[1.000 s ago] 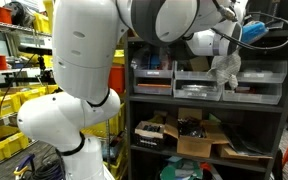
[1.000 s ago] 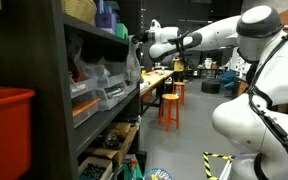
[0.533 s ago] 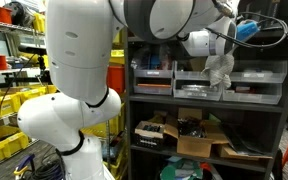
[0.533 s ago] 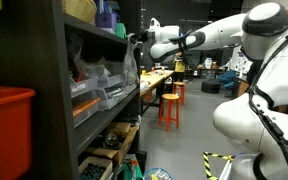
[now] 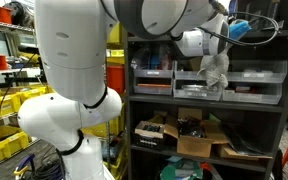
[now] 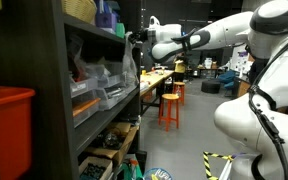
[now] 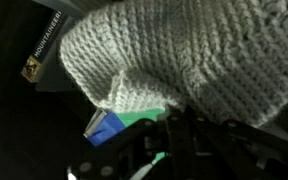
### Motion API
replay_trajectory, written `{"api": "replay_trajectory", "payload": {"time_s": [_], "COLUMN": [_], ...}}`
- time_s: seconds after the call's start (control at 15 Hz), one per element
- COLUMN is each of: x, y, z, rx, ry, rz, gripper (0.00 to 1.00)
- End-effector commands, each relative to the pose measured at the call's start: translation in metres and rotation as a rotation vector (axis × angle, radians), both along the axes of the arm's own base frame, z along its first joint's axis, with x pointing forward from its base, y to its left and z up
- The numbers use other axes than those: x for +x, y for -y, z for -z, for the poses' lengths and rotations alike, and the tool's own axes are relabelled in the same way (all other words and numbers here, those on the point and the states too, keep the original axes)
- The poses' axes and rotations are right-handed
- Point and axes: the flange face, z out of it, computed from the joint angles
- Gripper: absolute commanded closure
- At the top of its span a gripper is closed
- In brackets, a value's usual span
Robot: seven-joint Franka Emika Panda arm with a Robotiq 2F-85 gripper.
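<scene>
My gripper [image 5: 212, 52] is shut on a grey knitted cloth [image 5: 217, 73], which hangs down from it in front of the middle shelf of a dark shelving unit [image 5: 204, 100]. In the wrist view the knitted cloth [image 7: 184, 50] fills the upper frame, and the dark jaws [image 7: 179, 122] sit close together at its lower edge. A blue and green object [image 7: 109, 125] shows below the cloth. In an exterior view the gripper [image 6: 136, 48] and the cloth [image 6: 132, 66] are at the shelf's front edge.
Grey bins [image 5: 259, 72] line the shelf behind the cloth. Cardboard boxes [image 5: 199, 145] sit on the lower shelf. Yellow crates [image 5: 4, 105] stand on a rack to the side. A red bin [image 6: 4, 120] and an orange stool [image 6: 169, 105] also show.
The gripper and the hanging cloth have shifted a little sideways along the shelf front, leftward in an exterior view. The grip looks unchanged.
</scene>
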Motion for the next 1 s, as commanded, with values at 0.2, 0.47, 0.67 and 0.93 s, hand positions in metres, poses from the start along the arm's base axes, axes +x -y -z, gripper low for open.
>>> {"api": "replay_trajectory", "payload": {"time_s": [0.2,0.47,0.67,0.93], "x": [-0.025,-0.028,-0.024,-0.016], "y": [-0.021,-0.02,-0.015,-0.007], "z": [0.013,0.01,0.007,-0.001], "rx": [-0.108,-0.141,-0.138,-0.115], "ry": [0.004,0.023,0.026,0.027], "rz": [-0.062,-0.063,-0.049,-0.019], "gripper": [0.99,0.99,0.99,0.99]}}
